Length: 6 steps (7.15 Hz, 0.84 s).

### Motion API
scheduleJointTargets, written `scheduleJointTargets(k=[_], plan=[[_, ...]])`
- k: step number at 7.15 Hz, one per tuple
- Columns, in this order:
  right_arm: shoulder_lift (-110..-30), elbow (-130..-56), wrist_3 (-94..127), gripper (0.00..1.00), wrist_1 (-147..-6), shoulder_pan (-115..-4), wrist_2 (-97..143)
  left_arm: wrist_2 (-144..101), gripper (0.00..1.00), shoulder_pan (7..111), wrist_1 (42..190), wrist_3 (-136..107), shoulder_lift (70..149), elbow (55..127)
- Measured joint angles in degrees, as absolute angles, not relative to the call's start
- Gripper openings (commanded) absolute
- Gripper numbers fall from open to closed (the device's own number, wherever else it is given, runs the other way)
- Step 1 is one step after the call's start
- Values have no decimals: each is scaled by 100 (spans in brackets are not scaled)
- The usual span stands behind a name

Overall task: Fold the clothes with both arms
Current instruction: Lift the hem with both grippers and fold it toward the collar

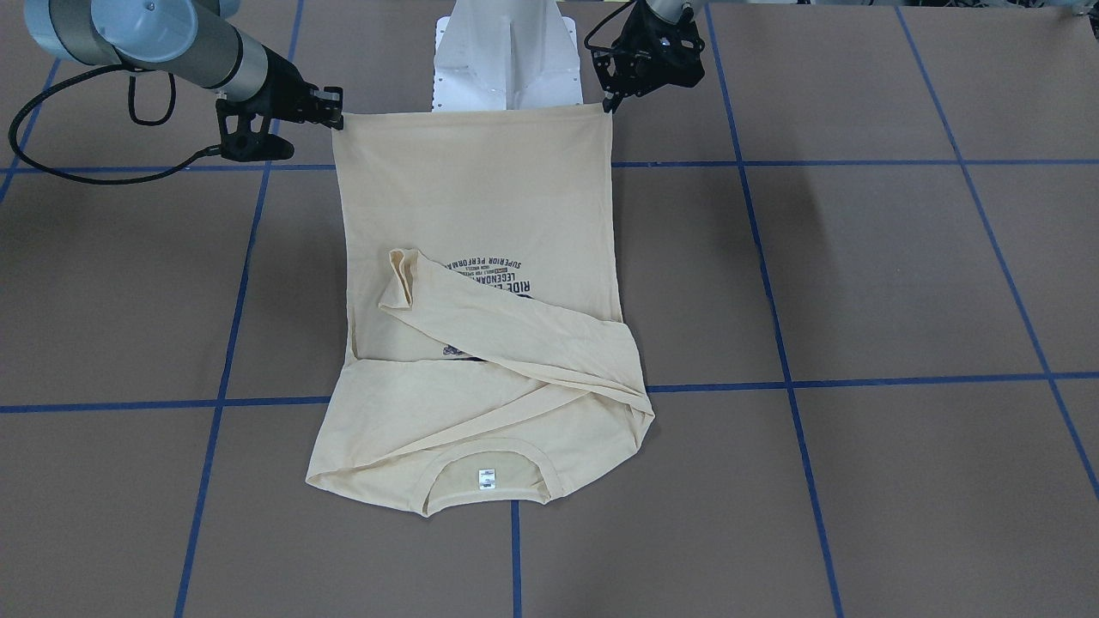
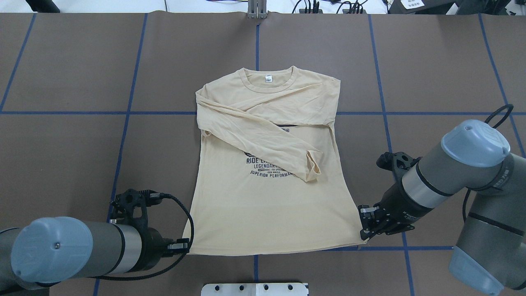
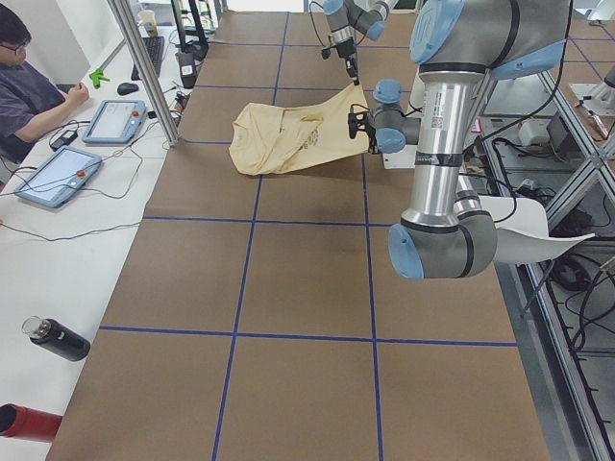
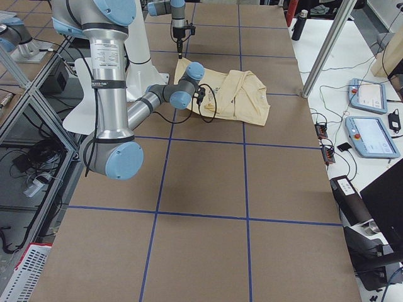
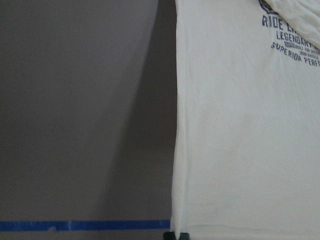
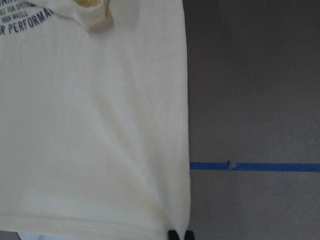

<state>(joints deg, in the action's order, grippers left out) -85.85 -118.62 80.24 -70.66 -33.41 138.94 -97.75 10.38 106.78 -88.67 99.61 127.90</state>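
The T-shirt lies face up in the middle of the table, collar toward twelve o'clock and hem toward six in the overhead view. The left gripper is pinched shut on the hem corner at seven o'clock and the right gripper is closed on the corner at five o'clock. The side and front-facing views show that edge raised off the table and stretched between them. Both sleeves are crossed over the chest, and the upper sleeve runs slantwise with its cuff ending loose toward four o'clock of the print. The main risk, as I judge it, is that carrying the hem toward twelve o'clock drags or rolls this unpinned sleeve, so the cuff slips out past the side seam and spoils the fold. Each pinch is also right at the corner, so uneven speed or height between the arms could pull the cloth out of one grip, or skew the fold line. Too much stretch across the hem could slide the whole garment toward six o'clock. The navy print reads "RIDE L…", "LEGENDAR…" and "SUPERIOR PERFORMA…", its right end hidden under the sleeve. The two small lines between are too fine to read. The white neck label inside the collar carries marks too small to make out.
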Motion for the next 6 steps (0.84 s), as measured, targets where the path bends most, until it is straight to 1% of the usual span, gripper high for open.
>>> scheduleJointTargets(k=[1,3,4,6], plan=[[-8455,-11794,8002,0,-7063,-3645,13902,-9853,0,1193,10677,-8862,10064,12863],[-8010,-11468,7971,0,-7066,-4201,13889,-10396,0,2226,10668,-8707,10343,12849],[-7677,-11184,7966,0,-7068,-4410,13877,-10780,0,2853,10634,-8487,10598,12717],[-6992,-10517,7947,0,-7074,-4860,13866,-11318,0,3834,10487,-8035,11351,12001]])
